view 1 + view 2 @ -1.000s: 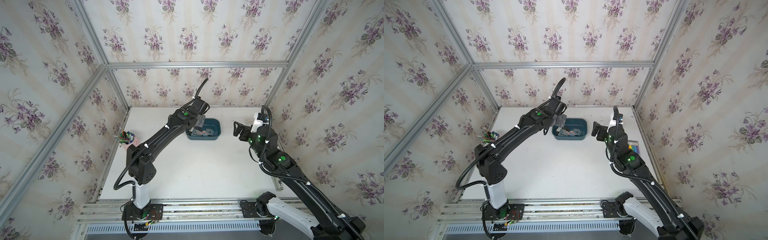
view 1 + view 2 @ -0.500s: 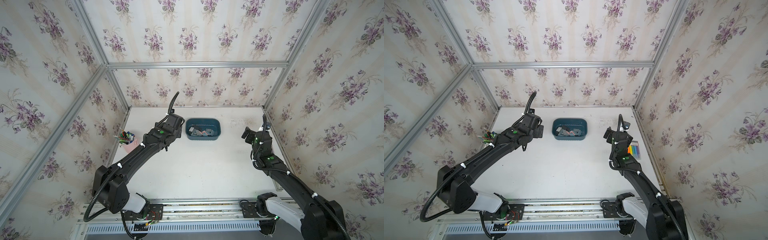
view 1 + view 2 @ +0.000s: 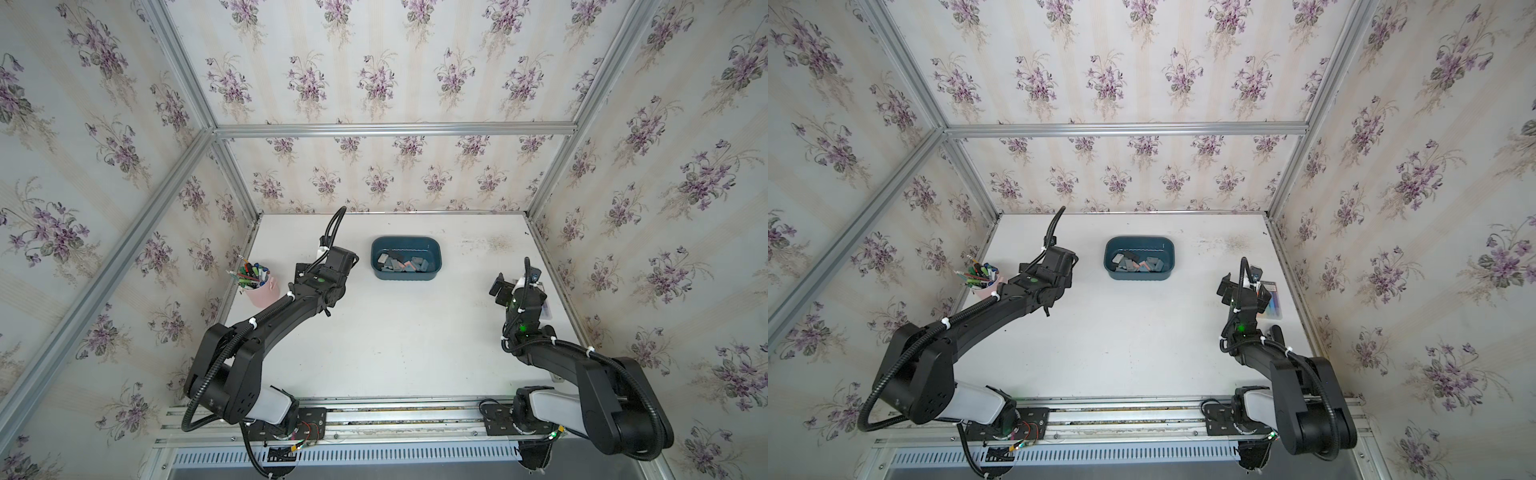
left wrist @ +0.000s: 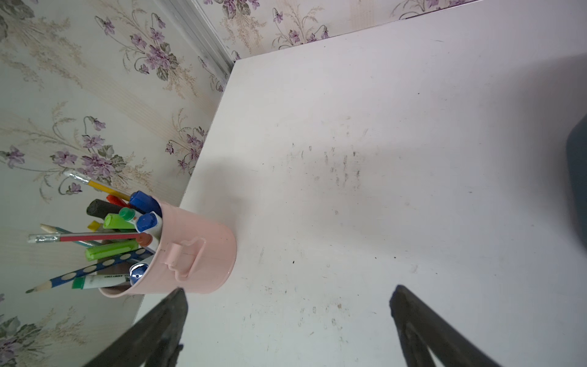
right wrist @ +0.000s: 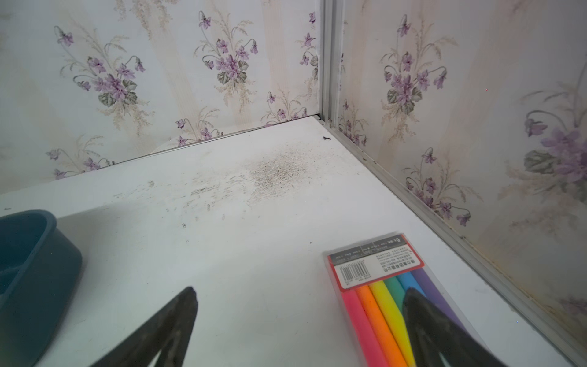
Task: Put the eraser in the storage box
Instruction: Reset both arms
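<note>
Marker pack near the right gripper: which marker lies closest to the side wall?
The purple marker, outermost in the pack beside blue; pink lies at the opposite edge.

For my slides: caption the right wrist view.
Open black fingers above the white table, between the dark teal plastic storage box and a clear pack of coloured pens.

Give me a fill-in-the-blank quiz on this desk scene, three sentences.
1. The erasers lie ___ the storage box.
2. The pen cup is coloured ___.
3. The left gripper and the right gripper both have ___ jaws.
Missing words: inside, pink, open.
</note>
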Tool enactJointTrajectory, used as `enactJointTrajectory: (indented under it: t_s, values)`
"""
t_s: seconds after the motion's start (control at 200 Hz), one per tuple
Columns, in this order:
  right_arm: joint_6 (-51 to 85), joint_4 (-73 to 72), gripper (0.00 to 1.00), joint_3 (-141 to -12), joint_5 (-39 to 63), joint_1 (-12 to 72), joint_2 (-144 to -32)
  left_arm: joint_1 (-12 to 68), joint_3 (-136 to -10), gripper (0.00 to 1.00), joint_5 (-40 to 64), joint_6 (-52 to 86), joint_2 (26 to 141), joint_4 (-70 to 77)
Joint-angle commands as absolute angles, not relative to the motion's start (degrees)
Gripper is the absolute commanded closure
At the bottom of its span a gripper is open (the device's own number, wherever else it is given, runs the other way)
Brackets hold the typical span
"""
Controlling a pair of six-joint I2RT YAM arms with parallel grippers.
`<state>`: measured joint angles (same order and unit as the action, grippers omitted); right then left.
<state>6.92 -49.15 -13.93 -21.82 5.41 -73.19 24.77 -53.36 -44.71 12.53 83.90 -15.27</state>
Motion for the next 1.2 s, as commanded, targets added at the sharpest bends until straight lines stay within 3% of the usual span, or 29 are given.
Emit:
enactJointTrajectory:
  t_s: [0.0, 0.235, 0.295, 0.35, 0.4, 0.455, 0.594, 0.824, 0.894, 0.964, 1.044, 1.194]
  values:
    - [3.2, -62.0, 0.0, -13.1, -17.4, 4.8, -75.8, 23.9, -50.1, 0.01, -45.0, 11.3, 83.3, -7.2]
    - [0.8, -81.2, 0.0, -10.1, -13.9, 4.9, -89.5, 21.1, -45.0, 0.0, -46.8, 6.9, 82.4, -0.2]
    - [2.2, -70.2, 0.0, -13.2, -13.6, 4.8, -87.3, 20.0, -43.2, 0.0, -46.5, 8.4, 81.7, 1.7]
    - [1.2, -77.3, 0.0, -11.8, -13.1, 4.5, -89.3, 18.5, -42.0, 0.0, -43.7, 9.7, 80.1, 3.0]
    - [2.2, -70.8, 0.0, -13.0, -12.9, 4.5, -87.3, 16.8, -40.5, 0.0, -39.8, 9.4, 78.3, 5.8]
    - [1.4, -76.6, 0.0, -11.9, -12.8, 4.5, -88.9, 15.0, -38.2, 0.0, -36.2, 7.8, 77.2, 10.0]
    - [1.6, -74.5, 0.0, -12.0, -12.8, 4.5, -88.2, 12.4, -32.6, 0.0, -33.2, 3.9, 77.6, 20.7]
    - [1.7, -74.0, 0.0, -12.0, -12.9, 4.5, -88.0, 10.9, -25.1, 0.0, -27.8, 0.0, 83.8, 40.7]
    - [1.8, -73.6, 0.0, -12.1, -12.9, 4.5, -87.8, 10.4, -26.6, 0.0, -21.3, -1.2, 84.3, 36.9]
    - [1.8, -73.3, 0.0, -12.3, -12.9, 4.5, -87.8, 10.3, -21.8, 0.0, -19.7, -3.3, 87.3, 50.1]
    - [1.8, -73.5, 0.0, -12.2, -12.9, 4.5, -87.8, 9.8, -25.3, 0.0, -22.5, 0.0, 85.5, 39.8]
    - [1.8, -73.3, 0.0, -12.3, -12.8, 4.5, -87.9, 9.8, -25.5, 0.0, -23.6, 0.2, 86.1, 40.6]
